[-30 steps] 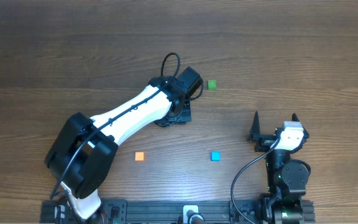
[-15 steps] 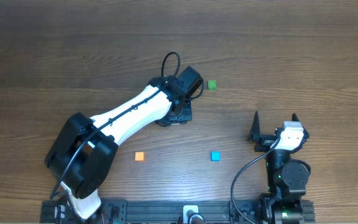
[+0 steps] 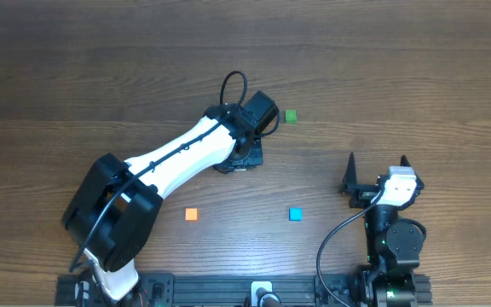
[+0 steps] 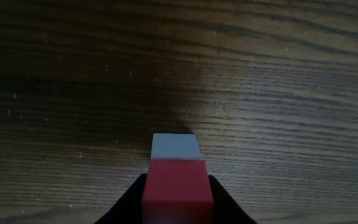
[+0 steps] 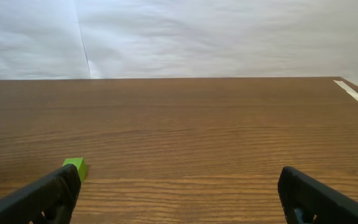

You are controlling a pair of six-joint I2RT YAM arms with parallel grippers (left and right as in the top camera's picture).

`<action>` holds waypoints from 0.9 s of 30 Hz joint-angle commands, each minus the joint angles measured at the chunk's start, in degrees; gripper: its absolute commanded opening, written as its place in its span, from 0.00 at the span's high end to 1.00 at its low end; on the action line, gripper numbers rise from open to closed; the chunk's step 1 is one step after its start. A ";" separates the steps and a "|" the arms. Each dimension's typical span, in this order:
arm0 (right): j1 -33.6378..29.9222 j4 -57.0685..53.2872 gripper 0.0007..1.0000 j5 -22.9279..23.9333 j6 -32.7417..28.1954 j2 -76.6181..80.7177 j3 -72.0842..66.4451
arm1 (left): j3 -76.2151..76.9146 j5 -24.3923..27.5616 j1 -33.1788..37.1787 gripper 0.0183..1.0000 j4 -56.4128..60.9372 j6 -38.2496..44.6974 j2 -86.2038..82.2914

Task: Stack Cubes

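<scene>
On the wooden table (image 3: 433, 68), the left arm (image 3: 177, 158) slants from its base at the bottom left up to the middle, where the left gripper (image 3: 244, 159) points down at the boards with a black cable (image 3: 231, 83) looping above the wrist. A green cube (image 3: 291, 116) lies just beside that wrist, while an orange cube (image 3: 192, 214) and a blue cube (image 3: 295, 214) sit well apart nearer the bases (roughly level with each other). The right gripper (image 3: 377, 159) stands close to its own base, its two fingers spread wide and touching no cube.
</scene>
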 commanded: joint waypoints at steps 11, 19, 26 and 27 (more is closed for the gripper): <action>-0.31 0.07 0.01 -0.48 -0.28 -0.35 -0.48 | -0.35 -1.11 -0.15 0.94 0.15 -0.79 1.31; -0.31 0.07 0.01 -0.48 -0.28 -0.35 -0.48 | -0.35 -1.11 -0.15 0.91 0.11 -0.79 1.42; -0.31 0.07 0.01 -0.48 -0.28 -0.35 -0.48 | -0.35 -1.11 -0.15 0.86 0.09 -0.79 2.12; -0.31 0.07 0.01 -0.48 -0.28 -0.35 -0.48 | -0.35 -1.11 -0.15 0.85 0.09 -0.79 2.21</action>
